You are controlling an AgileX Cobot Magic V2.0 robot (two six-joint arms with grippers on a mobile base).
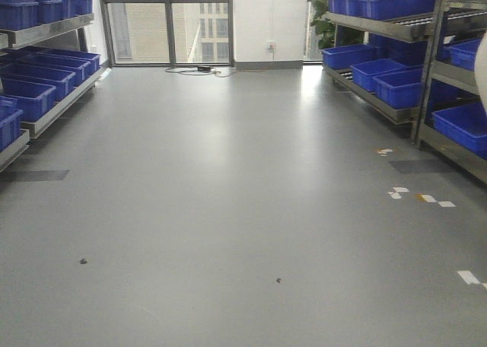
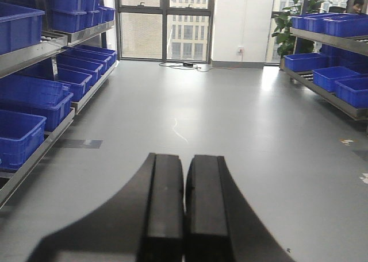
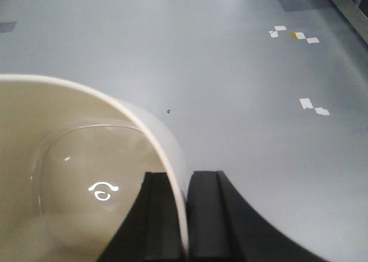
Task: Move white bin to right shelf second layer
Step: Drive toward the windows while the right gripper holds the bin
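A: What lies on the grey floor (image 1: 228,210)?
B: Some white tape scraps (image 1: 428,198) at three o'clock — a black cable (image 1: 199,69) at twelve.
A: And the racks?
B: Both hold blue crates (image 1: 399,87) — the right shelf (image 1: 373,26) at two, the left rack (image 1: 65,103) at ten.

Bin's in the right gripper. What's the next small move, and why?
Probably turn the base right, toward the right shelf, holding the grip: the fingers of the right gripper pinch the white bin's wall, and the front camera faces down the aisle, not the shelf.
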